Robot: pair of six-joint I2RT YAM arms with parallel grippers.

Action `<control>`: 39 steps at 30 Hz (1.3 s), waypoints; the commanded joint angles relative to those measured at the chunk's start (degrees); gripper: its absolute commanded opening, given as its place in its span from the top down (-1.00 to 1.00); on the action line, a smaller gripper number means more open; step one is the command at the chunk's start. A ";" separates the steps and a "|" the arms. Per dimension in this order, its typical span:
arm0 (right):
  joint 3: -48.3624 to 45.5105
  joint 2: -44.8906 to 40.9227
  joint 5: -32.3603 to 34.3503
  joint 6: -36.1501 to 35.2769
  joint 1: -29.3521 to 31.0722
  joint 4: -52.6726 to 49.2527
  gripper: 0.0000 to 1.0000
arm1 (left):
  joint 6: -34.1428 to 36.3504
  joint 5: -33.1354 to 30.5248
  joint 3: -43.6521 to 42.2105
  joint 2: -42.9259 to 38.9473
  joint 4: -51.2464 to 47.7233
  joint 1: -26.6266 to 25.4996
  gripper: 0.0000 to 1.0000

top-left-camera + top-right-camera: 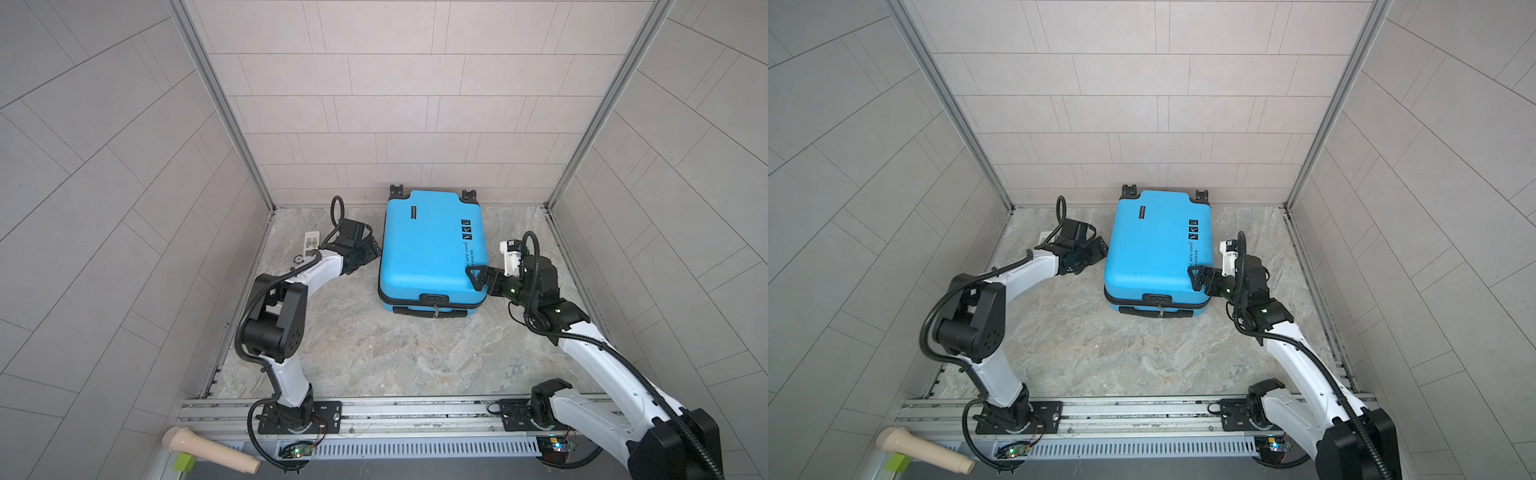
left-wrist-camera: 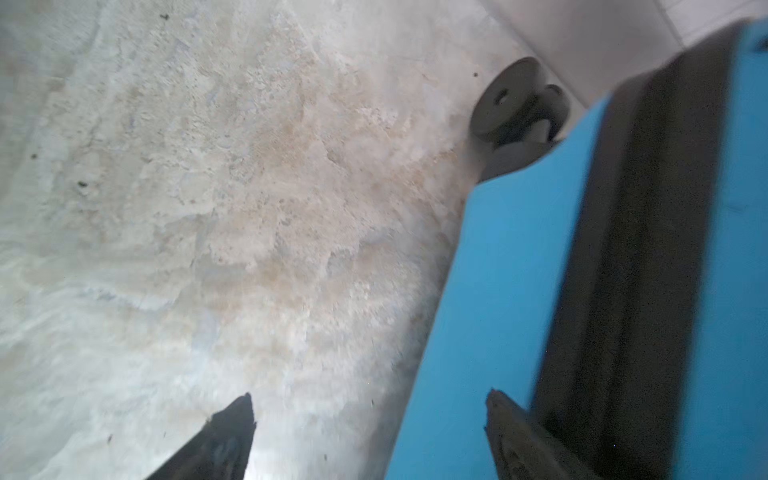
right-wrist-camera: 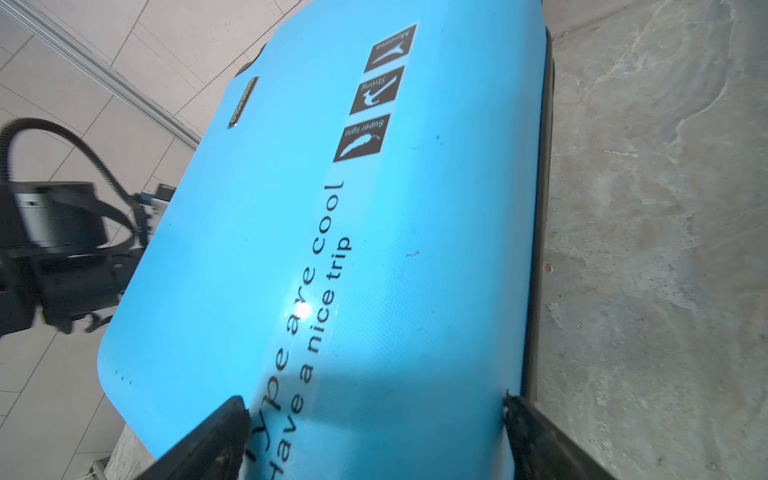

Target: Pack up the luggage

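The closed bright-blue suitcase (image 1: 430, 249) lies flat on the marbled, stone-look worktop (image 1: 374, 357) near the back wall, its rounded hard shell smooth and glossy. The right wrist view brings its black lettering (image 3: 320, 291) and square icons (image 3: 374, 89) close. Only the left wrist view shows a black wheel (image 2: 505, 99) as a disc, and the matte zipper band (image 2: 631, 270). The left gripper (image 2: 370, 399), at the case's left flank, and the right gripper (image 3: 374, 399), over its near right corner, both gape wide, holding nothing.

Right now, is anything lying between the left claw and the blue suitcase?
Nothing: in the left wrist view only bare marbled surface shows between the open left gripper and the blue suitcase; one fingertip overlaps its side.
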 commanded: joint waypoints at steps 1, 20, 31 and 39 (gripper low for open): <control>0.13 -2.78 3.55 -2.34 0.59 -5.32 -0.97 | -0.28 0.61 -5.59 -10.50 -0.20 -1.75 -0.83; -14.14 -21.15 19.13 0.65 14.84 1.84 -0.69 | -33.18 -20.60 -42.17 -49.02 18.39 -31.37 -0.66; -25.92 -27.59 30.79 9.84 25.50 9.59 -0.34 | -45.64 -33.28 -48.53 -22.28 55.48 -46.82 -0.43; -28.16 -28.45 33.82 11.80 28.08 11.82 -0.25 | -50.71 -34.54 -49.72 2.13 87.71 -47.37 -0.29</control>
